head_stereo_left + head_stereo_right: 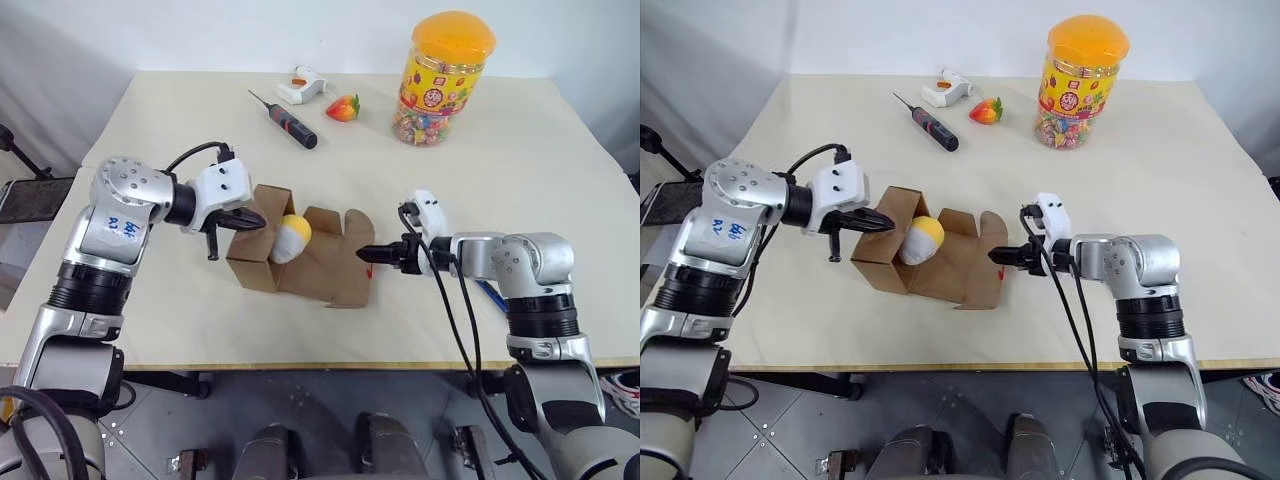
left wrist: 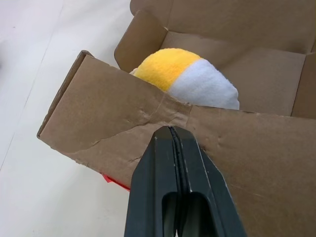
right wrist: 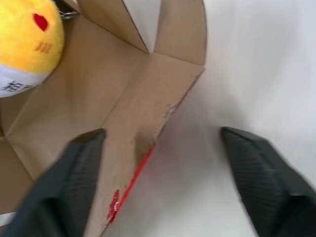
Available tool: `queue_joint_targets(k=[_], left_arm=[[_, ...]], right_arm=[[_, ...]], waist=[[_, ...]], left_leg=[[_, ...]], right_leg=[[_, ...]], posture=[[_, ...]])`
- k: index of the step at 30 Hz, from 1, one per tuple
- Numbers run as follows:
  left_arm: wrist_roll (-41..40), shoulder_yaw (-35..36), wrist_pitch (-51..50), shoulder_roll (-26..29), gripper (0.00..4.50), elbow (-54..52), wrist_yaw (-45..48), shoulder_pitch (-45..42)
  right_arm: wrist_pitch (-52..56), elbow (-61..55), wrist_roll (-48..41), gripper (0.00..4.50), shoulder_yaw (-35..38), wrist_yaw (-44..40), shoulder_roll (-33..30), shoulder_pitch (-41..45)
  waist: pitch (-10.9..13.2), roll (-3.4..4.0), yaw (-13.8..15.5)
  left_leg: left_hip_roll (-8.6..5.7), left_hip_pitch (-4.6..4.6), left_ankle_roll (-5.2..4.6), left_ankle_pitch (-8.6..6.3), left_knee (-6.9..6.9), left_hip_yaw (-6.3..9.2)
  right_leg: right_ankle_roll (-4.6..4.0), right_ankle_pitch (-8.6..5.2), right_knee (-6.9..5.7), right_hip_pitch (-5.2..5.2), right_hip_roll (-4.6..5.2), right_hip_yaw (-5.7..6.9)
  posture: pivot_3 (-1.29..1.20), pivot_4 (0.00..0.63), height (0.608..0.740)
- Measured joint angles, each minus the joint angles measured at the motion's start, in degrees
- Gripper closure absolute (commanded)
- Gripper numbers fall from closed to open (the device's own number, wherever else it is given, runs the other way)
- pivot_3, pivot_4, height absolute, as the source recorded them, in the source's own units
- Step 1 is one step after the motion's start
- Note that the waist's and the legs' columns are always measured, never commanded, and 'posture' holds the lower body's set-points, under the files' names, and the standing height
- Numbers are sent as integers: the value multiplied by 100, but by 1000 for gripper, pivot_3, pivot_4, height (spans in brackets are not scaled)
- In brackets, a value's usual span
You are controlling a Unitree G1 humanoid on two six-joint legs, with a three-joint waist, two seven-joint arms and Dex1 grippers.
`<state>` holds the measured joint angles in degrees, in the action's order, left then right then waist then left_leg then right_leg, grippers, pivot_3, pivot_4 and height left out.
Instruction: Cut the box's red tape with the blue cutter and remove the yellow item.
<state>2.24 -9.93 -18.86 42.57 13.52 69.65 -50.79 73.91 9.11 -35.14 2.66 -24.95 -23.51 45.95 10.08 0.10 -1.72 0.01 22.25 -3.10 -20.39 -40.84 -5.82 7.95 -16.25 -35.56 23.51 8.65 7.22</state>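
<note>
Right wrist view: right gripper (image 3: 160,177) fingers wide, straddling a flap edge bearing red tape (image 3: 129,186).
Left gripper (image 1: 238,221): fingers pressed together, empty, at the flap.
Box (image 1: 330,265): open, near worktop (image 1: 180,120) front edge.
Yellow item (image 1: 292,237): inside; grip it gently, clear of flaps.

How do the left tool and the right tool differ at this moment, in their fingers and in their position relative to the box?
The left tool has its fingers pressed together, while the right tool has its fingers spread apart. The left tool is at the box flap beside the yellow item; the right tool is at the opposite flap, whose edge lies between its fingers, near the red tape. Both point inward at the opened box.
</note>
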Motion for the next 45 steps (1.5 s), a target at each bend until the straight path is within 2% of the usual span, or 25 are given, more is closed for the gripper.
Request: queue_joint_targets(k=[7, 8, 17, 24, 29, 33, 35, 40, 45], left_arm=[[-59, 88, 21, 30, 4500, 11, -16, 88], [-78, 100, 21, 30, 4500, 22, -16, 96], [-208, 224, 24, 34, 4500, 38, -48, 184], [-562, 335, -128, -53, 4500, -234, -117, 346], [-722, 302, -418, -163, 4500, -424, -126, 384], [-781, 183, -499, -507, 4500, -519, -185, 429], [-781, 76, -479, -596, 4500, -520, -206, 489], [-763, -18, -377, -683, 4500, -492, -327, 586], [-663, -49, -69, -946, 4500, -119, -548, 632]], right_arm=[[-3, 384, 8, 4268, 43, -26, 341, 310], [-4, 441, 12, 4459, 79, -24, 383, 332], [299, 388, 32, 4459, 335, 98, 459, 502], [1705, -546, -199, 4459, 748, 462, -27, 1096], [1831, -738, -762, 4459, 786, 768, -633, 1180], [1831, -733, -1741, 4459, 414, 1105, -1759, 1642], [1829, -743, -2164, 4459, 351, 1308, -2072, 1878], [1830, -588, -2992, 4459, -8, 1939, -2400, 1923], [1829, -490, -3449, 4459, -53, 2507, -2371, 1905]], waist=[[-2, 4, -5], [-2, 4, -7], [-3, 5, -4], [-1, 8, 64], [-1, 8, 147], [15, 28, 173], [16, 22, 154], [17, 21, 130], [17, 20, 174]], left_leg=[[0, -4, 1, -1, 1, -4], [0, -4, 1, -1, 1, -5], [-1, -4, 1, -1, 2, -5], [-10, 15, 0, -1, -10, 29], [-17, 18, -1, -2, -7, 24], [-21, 37, -2, -1, -10, 25], [-13, 35, -2, -1, -6, 25], [-3, 28, -1, -2, 6, -12], [-5, 32, -2, -2, 1, -12]], right_leg=[[-1, 0, -3, 2, 0, -7], [-1, 0, -3, 2, 0, -7], [-1, 0, -3, 3, 0, -14], [-1, 0, -5, 3, 4, -20], [-1, 0, 2, 5, 4, -26], [-1, 0, 16, 12, 8, -25], [-1, 0, 17, 11, 2, -15], [-1, -1, 43, 15, -1, -17], [-1, -1, 50, 12, 2, -16]], posture=[[0, 150, 740], [0, 150, 740], [0, 150, 740], [0, 150, 740], [0, 150, 740], [0, 150, 740], [0, 150, 740], [0, 150, 740], [0, 150, 740]])
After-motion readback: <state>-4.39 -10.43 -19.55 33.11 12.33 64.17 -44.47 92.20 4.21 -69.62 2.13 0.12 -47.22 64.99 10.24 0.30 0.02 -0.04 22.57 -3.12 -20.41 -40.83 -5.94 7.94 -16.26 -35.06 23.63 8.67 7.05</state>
